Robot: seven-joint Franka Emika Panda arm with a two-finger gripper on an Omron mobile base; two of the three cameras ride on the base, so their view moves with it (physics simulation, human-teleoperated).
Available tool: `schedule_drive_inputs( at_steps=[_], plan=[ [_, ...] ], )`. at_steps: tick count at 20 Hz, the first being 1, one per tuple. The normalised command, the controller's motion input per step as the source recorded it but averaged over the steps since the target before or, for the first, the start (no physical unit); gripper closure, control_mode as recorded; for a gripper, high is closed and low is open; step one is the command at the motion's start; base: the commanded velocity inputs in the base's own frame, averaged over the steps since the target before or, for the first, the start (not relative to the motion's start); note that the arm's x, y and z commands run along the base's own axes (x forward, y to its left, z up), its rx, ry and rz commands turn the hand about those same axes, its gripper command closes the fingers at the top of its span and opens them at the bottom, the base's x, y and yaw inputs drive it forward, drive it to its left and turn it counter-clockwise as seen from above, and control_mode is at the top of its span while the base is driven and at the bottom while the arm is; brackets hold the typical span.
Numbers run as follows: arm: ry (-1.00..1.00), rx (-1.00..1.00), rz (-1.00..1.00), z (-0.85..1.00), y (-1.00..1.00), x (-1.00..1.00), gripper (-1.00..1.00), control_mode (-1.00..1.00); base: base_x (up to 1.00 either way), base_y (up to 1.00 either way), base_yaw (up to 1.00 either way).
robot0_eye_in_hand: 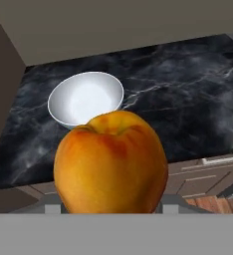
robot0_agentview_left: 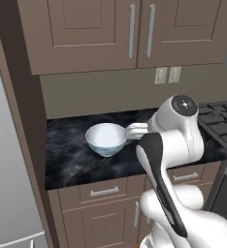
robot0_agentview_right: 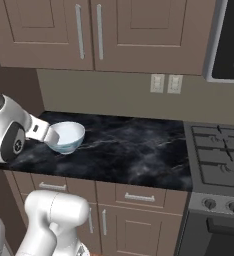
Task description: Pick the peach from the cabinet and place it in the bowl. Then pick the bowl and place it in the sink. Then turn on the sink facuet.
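You have the peach [robot0_eye_in_hand: 111, 162] clamped in the gripper [robot0_eye_in_hand: 111, 208], its jaws closed on the fruit's sides at the bottom of the hand view. Beyond it, the white bowl [robot0_eye_in_hand: 86, 98] sits upright on the black marbled counter [robot0_eye_in_hand: 188, 84], near the left wall.

We see even, soft rendered light in all views, with no hard shadows. The black tabletop [robot0_agentview_right: 134, 145] shows a faint sheen but no glare. The peach [robot0_eye_in_hand: 111, 162] looks slightly soft up close; edges elsewhere stay sharp and undistorted.
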Motion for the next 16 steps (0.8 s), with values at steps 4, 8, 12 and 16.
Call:
schedule_drive_inputs(
  at_steps=[4,8,12,16],
  plan=[
    [0.01,0.00,0.05,-0.37,0.14,0.41,1.00,-1.00,0.00,0.00,0.00],
    [-0.02,0.00,0.03,-0.11,0.05,0.29,1.00,-1.00,0.00,0.00,0.00],
    [-0.03,0.00,0.02,0.00,0.07,0.19,1.00,-1.00,0.00,0.00,0.00],
    [0.00,0.00,0.01,-0.01,0.17,0.19,1.00,-1.00,0.00,0.00,0.00]
  ],
)
